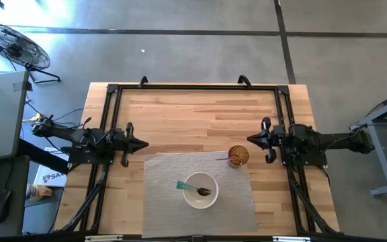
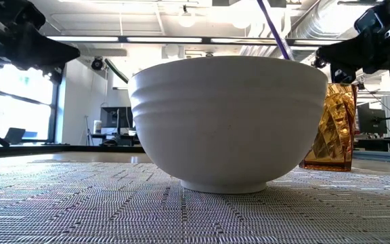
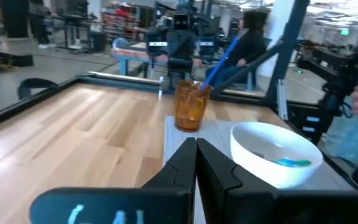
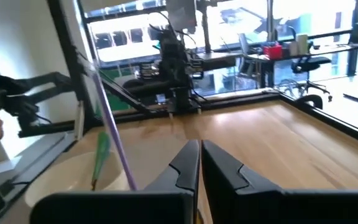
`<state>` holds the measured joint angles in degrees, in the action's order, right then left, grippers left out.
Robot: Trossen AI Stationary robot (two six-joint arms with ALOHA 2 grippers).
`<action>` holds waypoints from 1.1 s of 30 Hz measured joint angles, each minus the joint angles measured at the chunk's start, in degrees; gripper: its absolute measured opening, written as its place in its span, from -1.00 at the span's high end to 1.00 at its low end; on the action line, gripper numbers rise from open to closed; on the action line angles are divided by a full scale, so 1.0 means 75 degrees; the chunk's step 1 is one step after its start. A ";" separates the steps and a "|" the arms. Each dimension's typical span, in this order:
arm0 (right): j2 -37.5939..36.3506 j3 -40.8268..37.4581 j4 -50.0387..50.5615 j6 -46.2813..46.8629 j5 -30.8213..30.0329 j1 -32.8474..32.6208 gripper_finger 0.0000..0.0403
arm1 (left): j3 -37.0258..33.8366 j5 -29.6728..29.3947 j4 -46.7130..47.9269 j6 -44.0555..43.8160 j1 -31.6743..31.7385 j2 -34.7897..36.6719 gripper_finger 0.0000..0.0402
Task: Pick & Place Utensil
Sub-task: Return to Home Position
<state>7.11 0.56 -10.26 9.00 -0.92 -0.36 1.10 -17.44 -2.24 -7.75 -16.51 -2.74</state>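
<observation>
A white bowl (image 1: 192,199) sits on a gray mat (image 1: 163,195) at the near middle of a wooden table (image 1: 180,114). A green-handled utensil (image 1: 183,185) lies in the bowl, its handle resting over the rim on the left arm's side. Its head inside the bowl is a small dark shape, too small from above to identify. The low view gives no help, because the bowl's wall fills it and hides whatever is inside.

An amber glass (image 1: 238,156) stands at the far right corner of the mat, near the bowl but not touching it. A thin blue utensil (image 3: 219,62) leans in this glass. Its lower end is hidden inside the glass, so fork or spoon cannot be told. In the low view its handle shows only as a slanted line above the bowl's rim, with the rest cut off behind the bowl.

The left gripper (image 1: 145,143) hangs just off the mat's far left corner. Its fingers are pressed together with nothing between them. The right gripper (image 1: 249,139) hangs just beside the glass, also closed tight and empty. The glass stands between this gripper and the bowl.

A black frame (image 1: 193,87) runs along the table's far and side edges. A fan (image 1: 12,44) stands on the floor past the far left corner. The room behind is blurred.
</observation>
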 joint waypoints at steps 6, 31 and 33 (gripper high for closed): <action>0.0001 0.0000 0.0189 -0.0020 -0.0345 0.0000 0.96 | 0.0000 0.0113 0.0038 0.0000 0.0000 -0.0025 0.96; 0.0001 -0.0003 0.0192 -0.0007 -0.0339 0.0000 0.94 | 0.0000 0.0138 0.0061 -0.0023 0.0000 -0.0026 0.96; 0.0001 -0.0006 0.0192 -0.0007 -0.0339 0.0000 0.94 | 0.0000 0.0135 0.0061 -0.0020 0.0000 -0.0026 0.96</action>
<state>7.11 0.51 -8.82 8.95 -3.46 -0.36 1.10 -16.42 -1.78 -7.90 -16.51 -2.94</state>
